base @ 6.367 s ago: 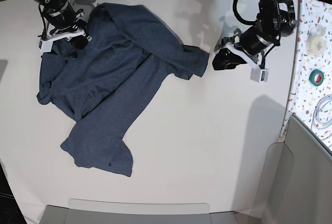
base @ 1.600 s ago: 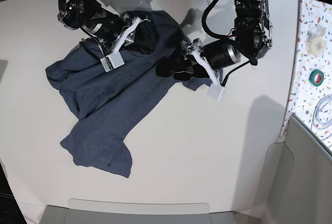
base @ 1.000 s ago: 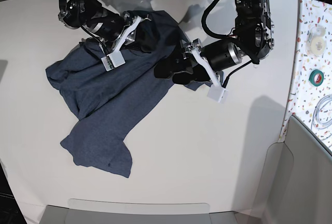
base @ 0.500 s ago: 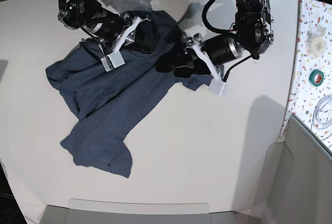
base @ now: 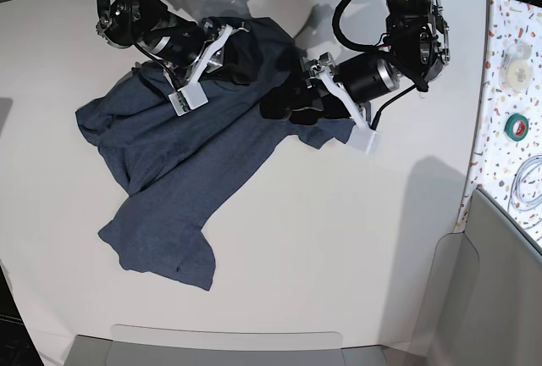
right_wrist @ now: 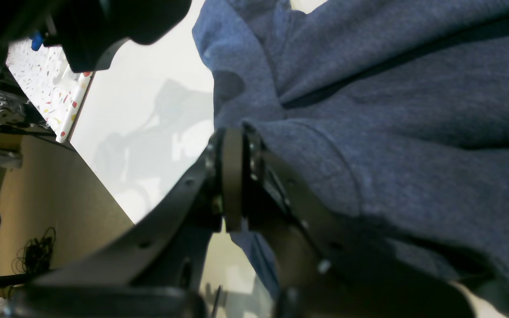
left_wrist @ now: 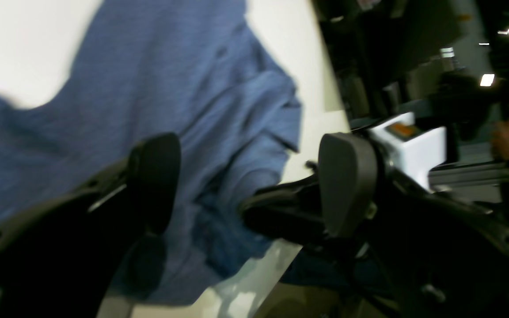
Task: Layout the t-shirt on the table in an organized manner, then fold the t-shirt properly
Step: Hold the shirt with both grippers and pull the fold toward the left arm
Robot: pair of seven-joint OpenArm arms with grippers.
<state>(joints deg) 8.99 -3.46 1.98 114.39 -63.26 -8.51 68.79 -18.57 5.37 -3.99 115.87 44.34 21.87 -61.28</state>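
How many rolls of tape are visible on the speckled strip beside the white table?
2. A pale whitish roll of tape lies farther back on the confetti-speckled strip; a green roll of tape lies nearer. More may be hidden beyond the frame edge.

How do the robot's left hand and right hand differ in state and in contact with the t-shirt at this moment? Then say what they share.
The left hand is open, its fingers spread wide; the right hand is shut.

The left hand holds nothing, with the t-shirt showing between its fingers; the right hand is shut on a fold of the cloth.

In the base view, the left hand is on the picture's right; the right hand on its left.

Both are at the shirt's far end on the table.
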